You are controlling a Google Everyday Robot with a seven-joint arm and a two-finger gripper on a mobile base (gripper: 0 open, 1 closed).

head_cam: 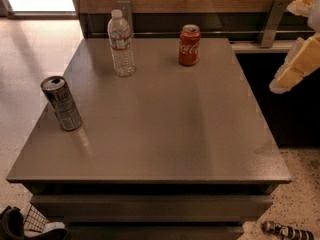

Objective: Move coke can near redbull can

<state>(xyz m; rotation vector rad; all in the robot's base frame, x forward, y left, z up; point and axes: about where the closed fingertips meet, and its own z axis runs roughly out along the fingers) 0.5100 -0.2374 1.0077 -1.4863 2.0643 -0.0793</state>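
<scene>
The coke can (189, 45), short and red with white script, stands upright near the table's far edge, right of centre. The redbull can (61, 103), slim and dark grey-blue with a silver top, stands upright near the left edge. They are far apart. My gripper (286, 46) hangs in the air at the right edge of the view, beyond the table's far right corner and well right of the coke can. Its two cream fingers (295, 66) are spread apart and hold nothing.
A clear water bottle (121, 44) stands upright at the far left, between the two cans. The grey table (165, 134) backs onto a wood-panelled wall with a metal bracket (270, 19). A dark cabinet stands right of the table. Small objects lie on the floor below.
</scene>
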